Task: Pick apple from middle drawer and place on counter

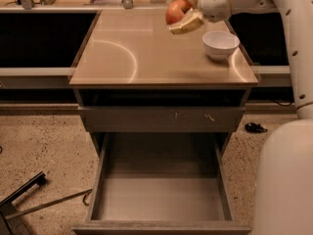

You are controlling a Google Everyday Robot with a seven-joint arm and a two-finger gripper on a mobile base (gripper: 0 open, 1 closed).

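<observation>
The red-orange apple [175, 11] is held between the two pale fingers of my gripper [180, 11], which is shut on it above the far right part of the tan counter [146, 58]. The white arm reaches in from the upper right. The apple is in the air, clear of the counter surface. The middle drawer [161, 195] stands pulled out below, its grey floor bare.
A white bowl [220, 44] stands on the counter's right side, just right of and below the gripper. The closed drawer front with pale scratches [161, 118] sits above the open drawer. Part of the robot's white arm [286, 180] is at the lower right. Dark metal parts [24, 199] lie on the speckled floor at left.
</observation>
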